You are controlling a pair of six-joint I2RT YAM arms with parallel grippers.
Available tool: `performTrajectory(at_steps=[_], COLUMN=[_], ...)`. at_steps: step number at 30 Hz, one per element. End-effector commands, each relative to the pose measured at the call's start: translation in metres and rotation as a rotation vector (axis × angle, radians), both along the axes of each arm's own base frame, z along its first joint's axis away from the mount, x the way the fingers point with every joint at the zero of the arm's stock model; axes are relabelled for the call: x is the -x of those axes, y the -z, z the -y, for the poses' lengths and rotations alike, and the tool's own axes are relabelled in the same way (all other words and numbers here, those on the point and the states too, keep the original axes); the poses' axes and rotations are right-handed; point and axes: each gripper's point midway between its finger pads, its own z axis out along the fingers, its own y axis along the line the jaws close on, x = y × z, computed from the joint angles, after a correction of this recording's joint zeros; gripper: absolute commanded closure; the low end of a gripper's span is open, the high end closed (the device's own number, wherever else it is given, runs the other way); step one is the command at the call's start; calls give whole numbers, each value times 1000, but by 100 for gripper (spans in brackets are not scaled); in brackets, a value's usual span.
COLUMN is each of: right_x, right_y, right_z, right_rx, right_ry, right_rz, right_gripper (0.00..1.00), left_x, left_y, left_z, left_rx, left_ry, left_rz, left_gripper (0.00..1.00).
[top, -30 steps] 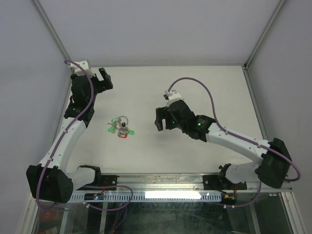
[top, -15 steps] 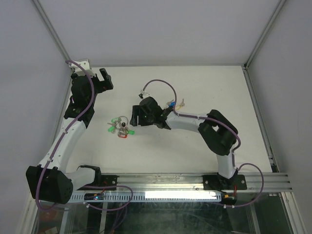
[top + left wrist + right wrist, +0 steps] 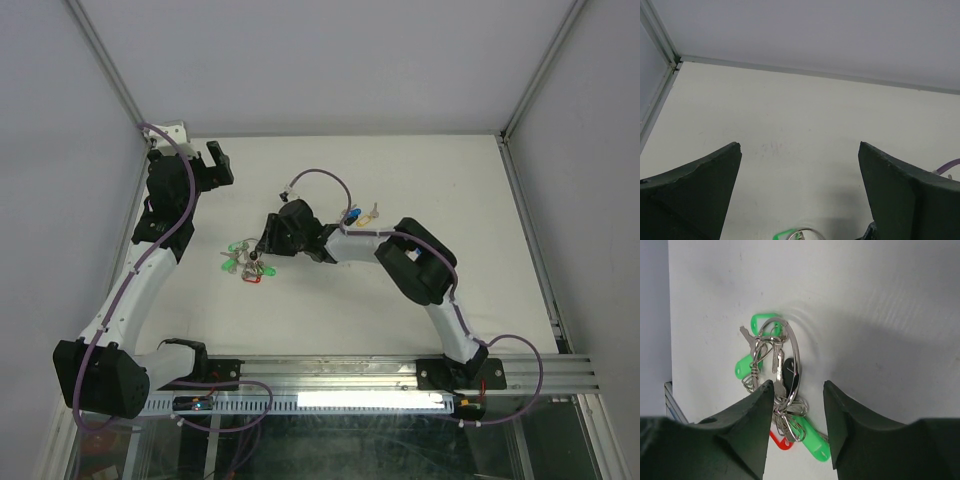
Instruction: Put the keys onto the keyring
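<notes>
One keyring (image 3: 776,360), flat — partly inside right gripper (image 3: 798,390)

Both arms same build: left arm (image 3: 135,290) and right arm (image 3: 362,243) have white tube links, chunky black joint housings, purple cable (image 3: 320,171) routed along each. Black bases at 7 and 5 o'clock. Claw fingers (image 3: 695,195): matte dark wedges, rough-edged.
</notes>
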Motion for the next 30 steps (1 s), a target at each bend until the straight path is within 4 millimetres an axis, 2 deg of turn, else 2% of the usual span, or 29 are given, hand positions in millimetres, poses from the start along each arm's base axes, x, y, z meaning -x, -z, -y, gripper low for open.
performTrajectory(at_steps=[1, 5, 8, 11, 14, 19, 24, 30], right_x=[-13, -13, -13, -15, -17, -17, -10, 3], right_y=[-28, -21, -22, -30, -48, -94, -133, -169], right_z=[-28, -35, -38, -40, -37, -19, 12, 57], right_rx=[-133, -147, -159, -175, -177, -158, -79, 29], right_ry=[-17, -29, -39, -54, -77, -123, -181, -211], right_rz=[23, 2, 3, 39, 116, 313, 525, 694], right_gripper=[55, 63, 73, 87, 100, 100, 100, 100], left_x=[2, 3, 4, 3, 4, 4, 4, 5], left_y=[-33, -35, -35, -36, -36, -37, -37, -49], left_z=[7, 7, 7, 6, 5, 1, 4, 34], left_rx=[0, -2, -1, -3, -7, -7, 3, 28], left_ry=[38, 39, 38, 36, 27, 5, 21, 184], left_rz=[89, 93, 94, 96, 95, 98, 107, 177], left_gripper=[1, 1, 1, 1, 1, 1, 1, 1])
